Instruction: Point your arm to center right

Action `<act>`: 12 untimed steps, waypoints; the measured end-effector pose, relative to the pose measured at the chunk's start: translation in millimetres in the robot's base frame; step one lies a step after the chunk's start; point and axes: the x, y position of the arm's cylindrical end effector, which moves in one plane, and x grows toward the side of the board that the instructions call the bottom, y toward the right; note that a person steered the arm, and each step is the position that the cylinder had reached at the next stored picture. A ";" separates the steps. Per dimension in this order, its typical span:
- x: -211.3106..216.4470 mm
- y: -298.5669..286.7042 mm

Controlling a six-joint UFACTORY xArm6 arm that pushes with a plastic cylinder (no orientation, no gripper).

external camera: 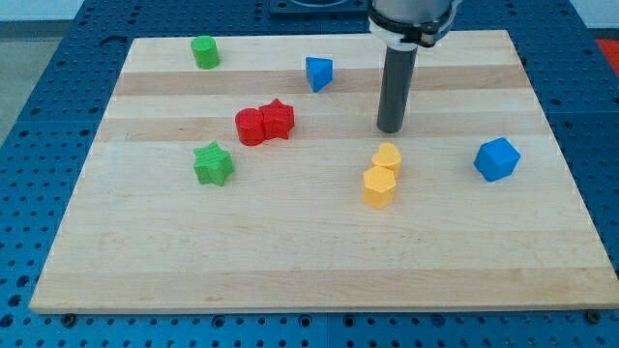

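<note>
My tip [390, 129] rests on the wooden board [319, 261], right of the board's middle. Just below it lie two touching yellow blocks: a yellow heart [388, 157] and a yellow hexagon [379, 187]. A blue cube [496, 159] sits to the tip's right and a little lower, well apart from it. A blue block [318, 72] lies up and to the tip's left. Two touching red blocks, a cylinder [250, 127] and a star [278, 119], lie to its left.
A green star [213, 163] lies at the left of the board's middle. A green cylinder [204, 51] stands near the top left corner. The board rests on a blue perforated table [39, 106].
</note>
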 end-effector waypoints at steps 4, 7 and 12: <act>0.0 14.6; 0.0 44.1; 0.1 125.9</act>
